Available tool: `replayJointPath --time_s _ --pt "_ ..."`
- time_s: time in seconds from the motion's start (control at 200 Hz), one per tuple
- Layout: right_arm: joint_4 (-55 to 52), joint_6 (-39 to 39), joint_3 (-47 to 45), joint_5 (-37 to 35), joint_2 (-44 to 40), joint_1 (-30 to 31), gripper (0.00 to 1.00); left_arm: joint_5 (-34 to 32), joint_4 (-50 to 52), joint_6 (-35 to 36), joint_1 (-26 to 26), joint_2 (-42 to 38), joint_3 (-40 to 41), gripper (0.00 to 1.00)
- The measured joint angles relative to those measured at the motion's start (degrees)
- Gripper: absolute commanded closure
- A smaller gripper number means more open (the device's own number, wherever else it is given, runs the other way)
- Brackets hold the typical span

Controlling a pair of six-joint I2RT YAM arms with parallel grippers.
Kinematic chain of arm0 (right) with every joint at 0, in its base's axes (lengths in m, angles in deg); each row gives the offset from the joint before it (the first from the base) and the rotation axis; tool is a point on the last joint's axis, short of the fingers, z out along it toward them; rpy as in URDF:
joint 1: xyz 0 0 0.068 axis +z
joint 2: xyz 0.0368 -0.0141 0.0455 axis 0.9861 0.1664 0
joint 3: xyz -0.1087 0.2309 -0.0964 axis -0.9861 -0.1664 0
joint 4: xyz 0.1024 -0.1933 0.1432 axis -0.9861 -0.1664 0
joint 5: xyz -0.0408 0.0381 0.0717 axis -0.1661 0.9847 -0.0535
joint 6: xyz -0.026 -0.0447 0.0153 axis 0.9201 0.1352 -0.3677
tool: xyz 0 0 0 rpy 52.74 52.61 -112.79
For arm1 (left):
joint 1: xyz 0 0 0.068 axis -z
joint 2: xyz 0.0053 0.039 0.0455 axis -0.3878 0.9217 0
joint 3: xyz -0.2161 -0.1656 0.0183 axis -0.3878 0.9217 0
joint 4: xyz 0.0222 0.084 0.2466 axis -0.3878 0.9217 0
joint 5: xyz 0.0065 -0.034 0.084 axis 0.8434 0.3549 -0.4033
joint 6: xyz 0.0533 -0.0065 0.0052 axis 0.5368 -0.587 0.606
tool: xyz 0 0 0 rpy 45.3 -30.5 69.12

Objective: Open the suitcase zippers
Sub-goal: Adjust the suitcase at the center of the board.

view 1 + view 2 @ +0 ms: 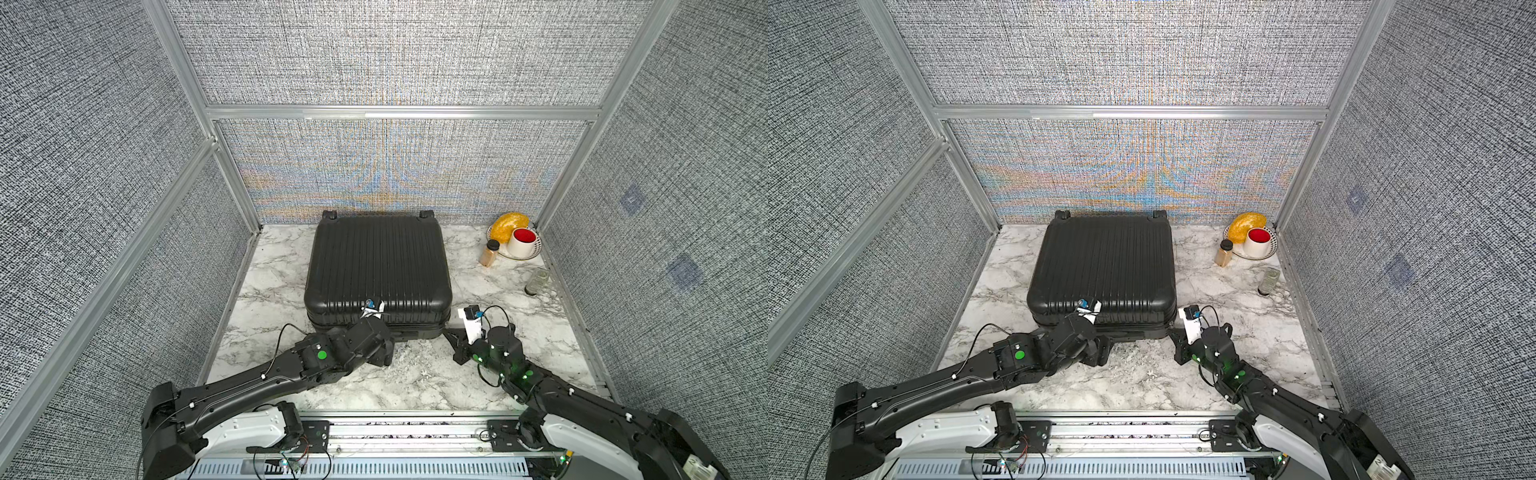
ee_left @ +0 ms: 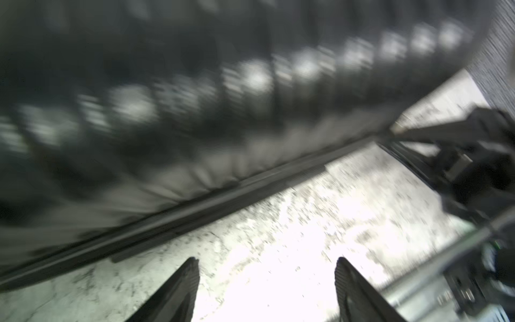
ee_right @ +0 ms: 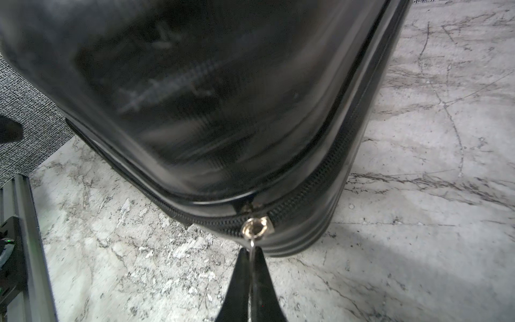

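The black ribbed suitcase [image 1: 378, 266] [image 1: 1104, 262] lies flat on the marble table, wheels toward the back wall. Its zippers [image 3: 306, 192] run along the seam between the shell halves. At the near right corner, my right gripper [image 3: 252, 251] [image 1: 449, 332] is shut on the metal zipper pull [image 3: 255, 227]. My left gripper [image 2: 267, 259] hangs open over bare marble in front of the case's near side, nothing between its fingers. The left wrist view is blurred; the seam [image 2: 223, 195] crosses it just beyond the fingertips.
At the back right stand a plate [image 1: 532, 253] with a yellow object and a white cup with a red inside [image 1: 523, 241], a spice jar [image 1: 489, 252] and a glass jar. Fabric walls close three sides.
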Motion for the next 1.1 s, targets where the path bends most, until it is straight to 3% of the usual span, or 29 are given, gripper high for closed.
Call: replayJointPath --time_s 0.235,0.435,0.635,0.816,1.101 --pt "-1.9 -1.9 -0.5 -3.1 -2.8 0.1 1.00 -1.6 -0.7 -1.6 -7.3 0.6 1.2 0.21" --pt "-4.1 -4.3 -1.7 -7.8 -6.2 -0.3 1.00 0.2 -0.7 -1.6 -10.1 -0.1 2.4 0.21" --pt "-4.8 -5.2 -0.7 -10.4 -3.6 -1.4 1.00 0.0 -1.3 -1.4 -11.5 0.1 2.8 0.21" --pt "-2.6 -3.6 0.9 -7.6 0.5 -2.0 1.00 1.2 -3.2 -1.5 -15.1 0.2 3.0 0.21" --pt "3.4 0.4 3.3 1.5 8.1 -1.9 1.00 7.7 -4.5 1.9 -27.0 7.0 -1.0 0.21"
